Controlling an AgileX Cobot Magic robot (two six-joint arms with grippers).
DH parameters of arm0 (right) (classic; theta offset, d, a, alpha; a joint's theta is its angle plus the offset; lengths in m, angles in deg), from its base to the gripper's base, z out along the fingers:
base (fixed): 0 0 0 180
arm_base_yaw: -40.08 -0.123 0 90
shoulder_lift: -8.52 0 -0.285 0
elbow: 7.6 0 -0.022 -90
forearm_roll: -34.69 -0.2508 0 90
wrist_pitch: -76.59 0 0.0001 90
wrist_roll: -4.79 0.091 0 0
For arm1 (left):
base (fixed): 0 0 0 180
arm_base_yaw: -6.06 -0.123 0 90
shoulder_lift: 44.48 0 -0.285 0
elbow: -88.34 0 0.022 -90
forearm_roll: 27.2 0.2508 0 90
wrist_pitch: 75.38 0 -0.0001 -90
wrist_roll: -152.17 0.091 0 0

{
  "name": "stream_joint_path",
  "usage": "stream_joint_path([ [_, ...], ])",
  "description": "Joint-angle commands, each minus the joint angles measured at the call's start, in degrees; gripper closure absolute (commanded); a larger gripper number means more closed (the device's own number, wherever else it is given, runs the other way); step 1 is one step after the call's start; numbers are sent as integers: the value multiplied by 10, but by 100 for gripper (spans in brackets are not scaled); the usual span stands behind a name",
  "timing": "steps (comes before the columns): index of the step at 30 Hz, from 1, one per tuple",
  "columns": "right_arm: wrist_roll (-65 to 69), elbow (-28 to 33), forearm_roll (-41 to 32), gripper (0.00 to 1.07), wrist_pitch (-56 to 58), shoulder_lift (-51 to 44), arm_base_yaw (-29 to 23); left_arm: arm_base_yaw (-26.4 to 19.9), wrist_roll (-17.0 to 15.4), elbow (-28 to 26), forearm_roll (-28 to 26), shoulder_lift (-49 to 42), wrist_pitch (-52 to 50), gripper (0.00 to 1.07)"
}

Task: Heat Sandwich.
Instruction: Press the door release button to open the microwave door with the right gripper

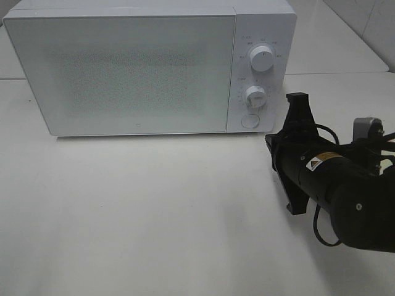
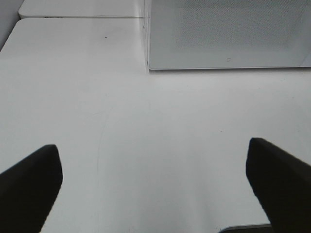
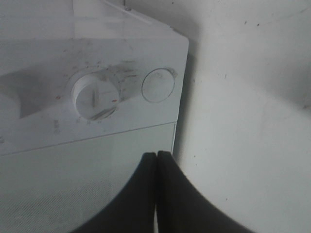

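Two pincers held nothing: the right gripper (image 3: 156, 154), at mid-right of the high view, was pinched fully shut, likely to poke the round button (image 1: 249, 121) on the closed microwave (image 1: 123, 68) upper left, the left gripper (image 2: 153, 148) gaped wide over the table (image 2: 146, 111), sandwich unseen, maybe inside.
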Motion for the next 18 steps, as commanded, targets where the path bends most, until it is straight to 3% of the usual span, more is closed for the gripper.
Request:
stream_joint_path([
  [1, 0, -18, 27, 107, 5, 24, 18, -3, 0, 2, -4, -14, -5, 10],
  [18, 68, -112, 107, 107, 29, 113, 83, -3, 0, 2, -4, -14, -5, 10],
])
